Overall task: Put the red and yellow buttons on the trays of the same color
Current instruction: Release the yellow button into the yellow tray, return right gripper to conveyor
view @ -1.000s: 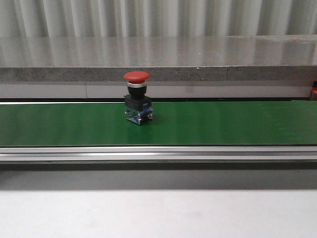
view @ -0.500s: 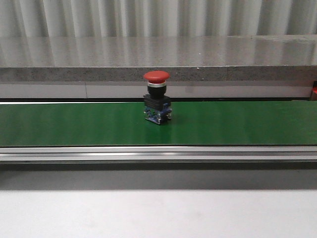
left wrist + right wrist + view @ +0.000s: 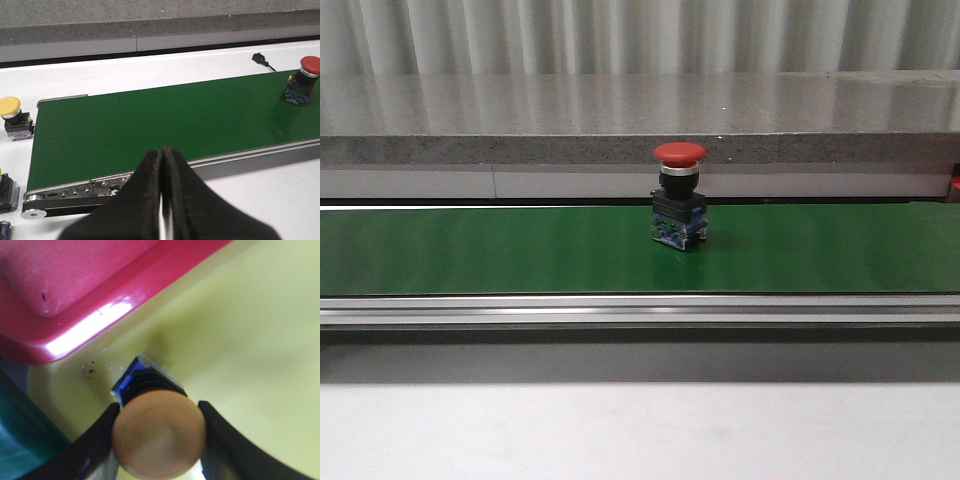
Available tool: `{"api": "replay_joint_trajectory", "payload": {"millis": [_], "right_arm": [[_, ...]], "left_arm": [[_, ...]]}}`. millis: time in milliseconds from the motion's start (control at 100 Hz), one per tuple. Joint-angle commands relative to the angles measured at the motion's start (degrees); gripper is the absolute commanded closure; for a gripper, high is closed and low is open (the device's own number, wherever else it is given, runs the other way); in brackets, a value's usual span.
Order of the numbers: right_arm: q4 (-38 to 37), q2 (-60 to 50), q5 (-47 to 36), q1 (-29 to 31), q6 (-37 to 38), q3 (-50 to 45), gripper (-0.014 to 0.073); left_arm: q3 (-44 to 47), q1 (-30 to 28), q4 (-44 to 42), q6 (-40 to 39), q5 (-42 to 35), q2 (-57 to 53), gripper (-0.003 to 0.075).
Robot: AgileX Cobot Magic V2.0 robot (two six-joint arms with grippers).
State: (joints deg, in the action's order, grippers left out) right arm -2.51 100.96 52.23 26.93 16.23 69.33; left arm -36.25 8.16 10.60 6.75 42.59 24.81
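Front: red mushroom-head push button [image 3: 679, 195] has ridden right along the green conveyor belt [image 3: 470, 250], left end effector [image 3: 162, 200] pinched together and empty, right end effector [image 3: 157, 432] clamps a yellow-capped push button [image 3: 158, 432] over the yellow plastic tray [image 3: 250, 350], so red is next.

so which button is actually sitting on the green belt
The red button, upright on the green belt. The loose yellow button stands on the white table beside the belt's end; another yellow one is in the right end effector.

Yellow button [image 3: 159, 432] in right hand [image 3: 159, 440] — over yellow tray [image 3: 250, 340]
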Motion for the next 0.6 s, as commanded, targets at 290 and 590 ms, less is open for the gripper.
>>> {"api": "replay_joint_trajectory", "payload": {"millis": [290, 590], "right_arm": [[0.2, -5.8, -1.6, 0.4, 0.0, 1.3, -0.0009], [0.0, -15.8, 1.0, -2.1, -2.1, 1.3, -0.0009]], "left_arm": [[-1.7, 0.4, 0.8, 0.1, -3.9, 0.3, 0.0740], [-1.7, 0.4, 0.8, 0.1, -3.9, 0.3, 0.0740]]}}
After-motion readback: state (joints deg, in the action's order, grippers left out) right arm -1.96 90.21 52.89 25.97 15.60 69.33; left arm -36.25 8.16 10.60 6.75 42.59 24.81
